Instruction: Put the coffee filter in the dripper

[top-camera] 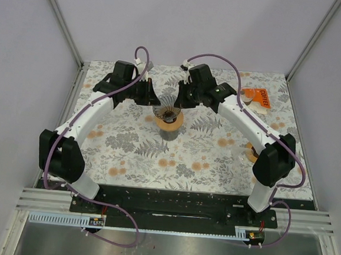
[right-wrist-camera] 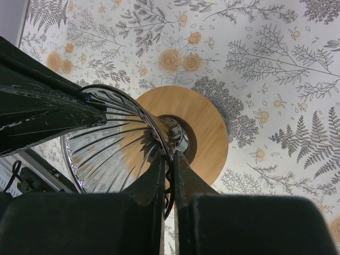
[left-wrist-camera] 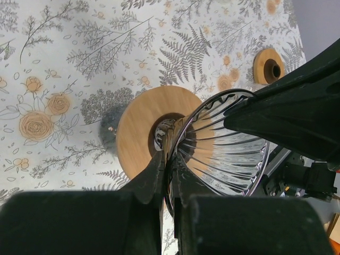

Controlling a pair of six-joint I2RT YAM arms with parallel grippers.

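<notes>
A lab test cell: plain white walls [top-camera: 196, 23], aluminium frame posts [top-camera: 61, 18], floral-clothed table [top-camera: 204, 148].

Rim of glass dripper [left-wrist-camera: 223, 154] between left gripper [left-wrist-camera: 169, 162] fingers, over floral table [left-wrist-camera: 79, 64].

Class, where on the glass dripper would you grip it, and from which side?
Its thin rim, from above, one finger inside the cone, one outside. The glass dripper flares too wide to span, I judge, and the wooden collar lies low. The left gripper and right gripper pinch it so, from opposite sides.
</notes>
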